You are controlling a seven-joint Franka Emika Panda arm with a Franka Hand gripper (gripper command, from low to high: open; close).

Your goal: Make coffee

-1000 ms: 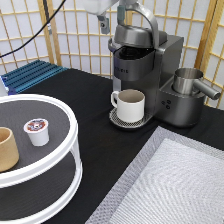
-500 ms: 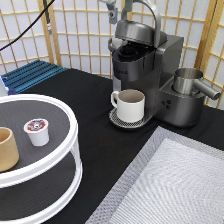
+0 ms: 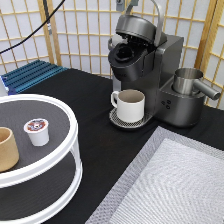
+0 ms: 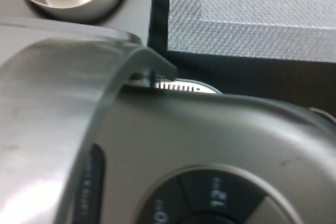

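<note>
Black table [image 3: 85,110]: coffee [image 3: 37,131] beside tan cup [image 3: 7,148].

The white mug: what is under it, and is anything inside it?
The white mug stands on the coffee machine's round drip tray, below the open pod chamber. Its inside looks light beige; whether it holds liquid cannot be told.

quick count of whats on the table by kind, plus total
Cups: 2, white mug under the machine, tan cup on the stand
Coffee pods: 1, on the stand
Coffee machines: 1, lid open
Metal pitchers: 1
Tiered stands: 1
Grey mats: 1
Total: 7
Only a bit of the gripper shows at the exterior view's top.
</note>
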